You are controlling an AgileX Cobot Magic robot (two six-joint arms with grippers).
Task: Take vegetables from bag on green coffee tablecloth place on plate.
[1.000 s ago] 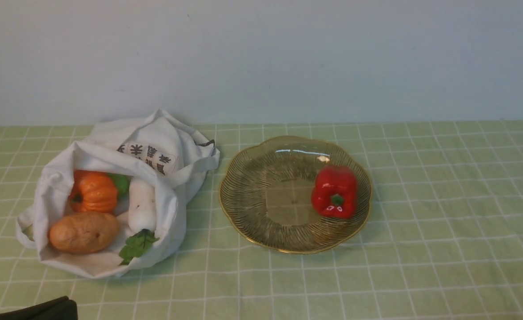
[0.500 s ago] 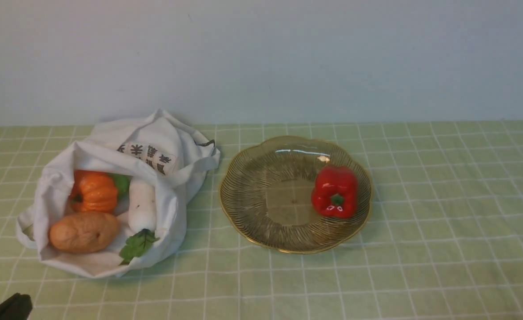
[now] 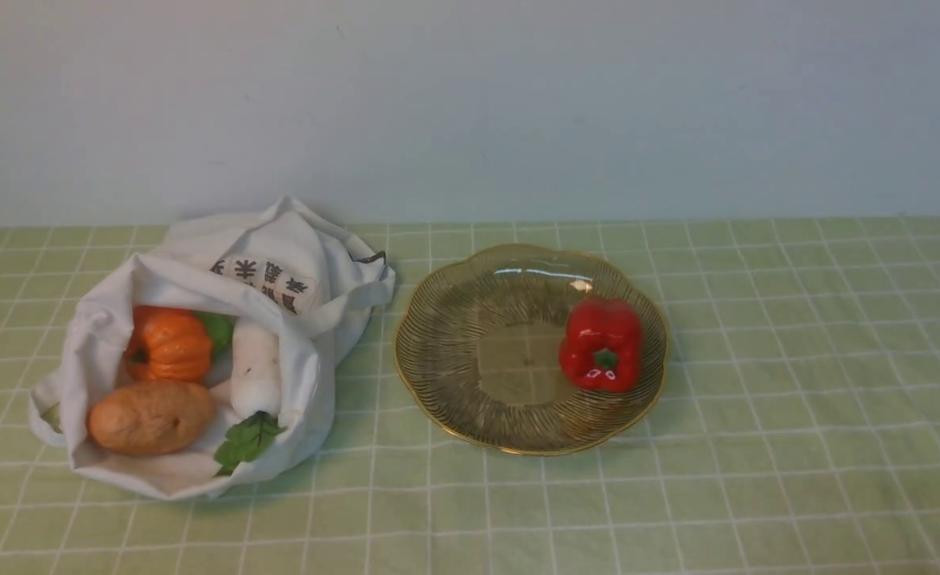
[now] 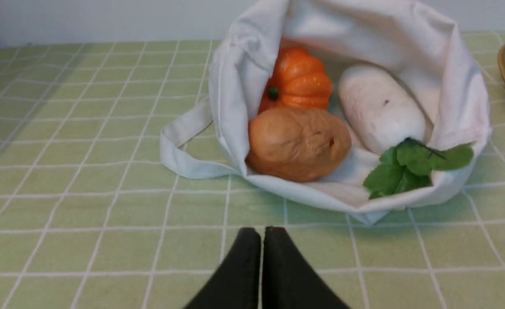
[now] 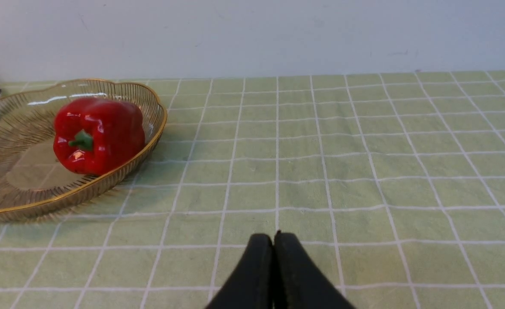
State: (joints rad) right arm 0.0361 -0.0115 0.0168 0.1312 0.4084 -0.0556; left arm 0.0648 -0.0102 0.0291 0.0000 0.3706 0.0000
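Note:
The white cloth bag (image 3: 278, 239) lies open on the left of the pale green tablecloth (image 3: 797, 335). Inside it are an orange pumpkin (image 3: 168, 345), a brown potato (image 3: 150, 417) and a white radish (image 3: 255, 369) with a green leaf. The red bell pepper (image 3: 602, 343) lies on the right side of the amber glass plate (image 3: 454, 351). Neither gripper shows in the front view. My left gripper (image 4: 261, 231) is shut and empty, low over the cloth just short of the bag's (image 4: 364, 25) mouth. My right gripper (image 5: 273, 237) is shut and empty, over bare cloth beside the plate (image 5: 3, 210).
A plain pale wall (image 3: 470, 104) runs along the far edge of the tablecloth. Bare checked cloth lies to the right of the plate and along the near edge.
The dark shape of my left arm at the lower left corner of the front view has drawn back out of that view. The bag, vegetables and plate have not moved.

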